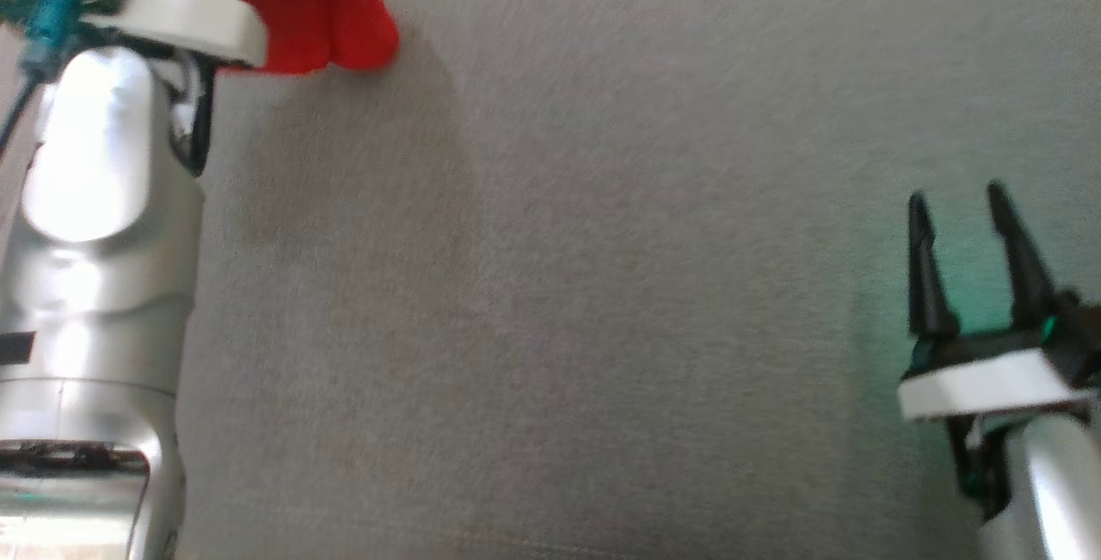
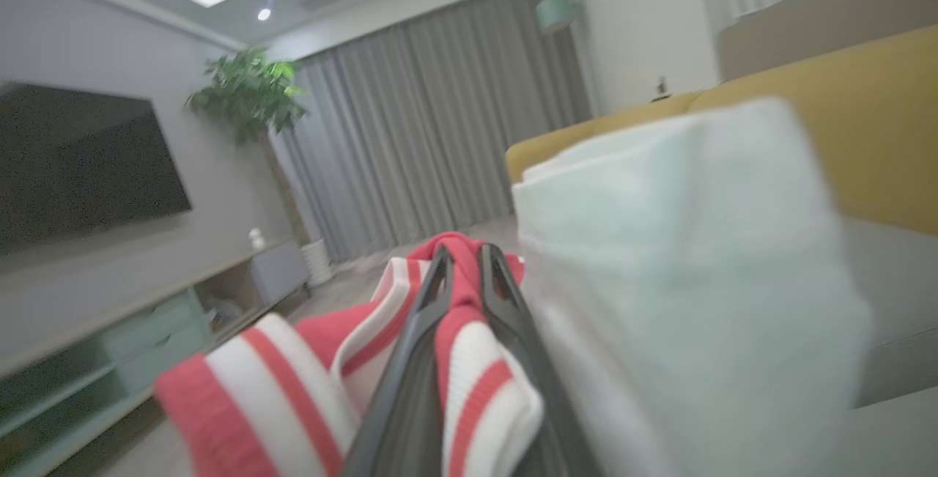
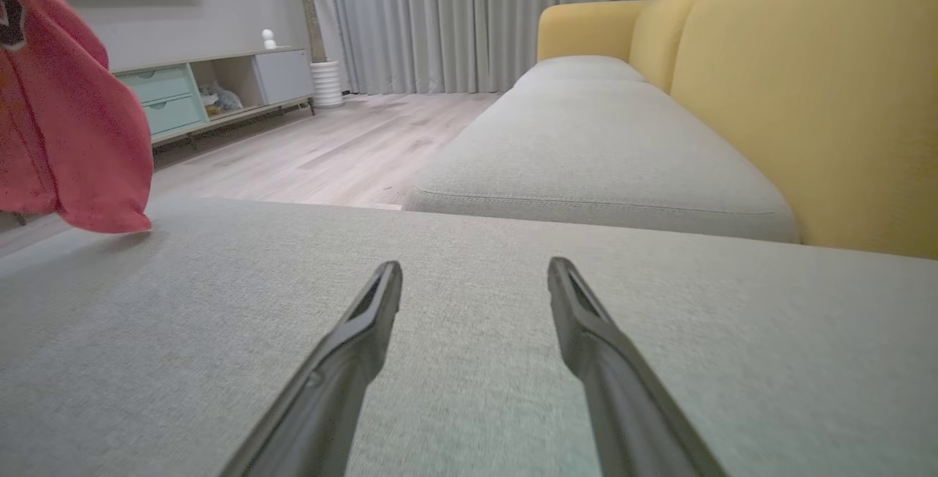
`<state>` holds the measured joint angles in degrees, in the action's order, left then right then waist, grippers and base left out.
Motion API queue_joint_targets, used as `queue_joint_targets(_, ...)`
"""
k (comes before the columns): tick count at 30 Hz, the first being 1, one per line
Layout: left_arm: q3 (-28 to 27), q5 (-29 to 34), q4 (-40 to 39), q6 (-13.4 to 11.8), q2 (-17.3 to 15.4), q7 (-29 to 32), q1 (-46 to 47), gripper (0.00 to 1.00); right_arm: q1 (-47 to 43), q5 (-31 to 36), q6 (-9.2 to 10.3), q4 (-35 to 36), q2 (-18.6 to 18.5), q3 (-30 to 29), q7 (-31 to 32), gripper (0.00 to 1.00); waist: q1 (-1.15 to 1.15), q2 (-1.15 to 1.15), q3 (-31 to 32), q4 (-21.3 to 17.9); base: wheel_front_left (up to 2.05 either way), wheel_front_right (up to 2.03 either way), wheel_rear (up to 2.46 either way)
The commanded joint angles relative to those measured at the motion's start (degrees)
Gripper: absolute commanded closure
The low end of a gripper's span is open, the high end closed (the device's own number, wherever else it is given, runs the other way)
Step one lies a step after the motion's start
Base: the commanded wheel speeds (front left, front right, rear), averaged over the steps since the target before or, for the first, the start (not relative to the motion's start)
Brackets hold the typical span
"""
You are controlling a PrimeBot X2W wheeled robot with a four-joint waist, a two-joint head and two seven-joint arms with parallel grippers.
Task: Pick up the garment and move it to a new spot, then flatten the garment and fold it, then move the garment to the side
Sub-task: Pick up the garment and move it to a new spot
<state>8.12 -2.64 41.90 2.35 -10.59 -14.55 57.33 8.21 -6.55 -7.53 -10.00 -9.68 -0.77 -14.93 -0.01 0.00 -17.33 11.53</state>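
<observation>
Left gripper [image 2: 465,251] pinching red garment [image 1: 318,9] at its red-white striped trim, right gripper [image 1: 956,203] spread above grey cushion [image 1: 602,285], garment's dark patch [image 3: 10,17] unreadable.

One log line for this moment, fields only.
phase: pickup | left fingers: shut on garment, which hangs | right fingers: open, empty, over cushion | fold: not started
</observation>
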Motion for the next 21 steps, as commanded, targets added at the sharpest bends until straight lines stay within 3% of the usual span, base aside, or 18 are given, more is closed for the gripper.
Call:
queue_joint_targets(1,0.32,0.95,-3.37,0.83,-2.69,-0.43,2.42,1.00,-1.75,-0.38,0.04,1.13,0.94,0.81,-0.07,0.00,0.01,0.00,7.99,-5.91,0.00,0.00,0.00)
queue_joint_targets(8,6.95,2.11,-8.59,4.17,-2.41,3.59,4.66,1.00,-4.53,-0.34,0.04,0.32,4.52,1.81,-0.07,0.00,0.01,0.00,15.63,-17.37,0.00,0.00,0.00)
queue_joint_targets(15,15.32,5.27,-8.02,4.81,-2.60,5.46,-0.87,1.00,-5.83,-1.43,0.04,-0.80,6.01,4.21,-0.07,0.00,0.01,0.00,16.12,-26.76,0.00,0.00,0.00)
queue_joint_targets(17,18.34,5.86,-6.36,4.90,-1.69,4.71,-4.19,1.00,-5.53,-1.75,0.04,-1.20,6.30,5.46,-0.07,0.00,0.01,0.00,15.25,-28.61,0.00,0.00,0.00)
queue_joint_targets(21,23.21,3.85,-0.76,5.02,3.46,2.10,-13.70,1.00,-5.84,-2.44,0.04,-2.15,6.65,7.67,-0.07,0.00,0.01,0.00,14.32,-30.83,0.00,0.00,0.00)
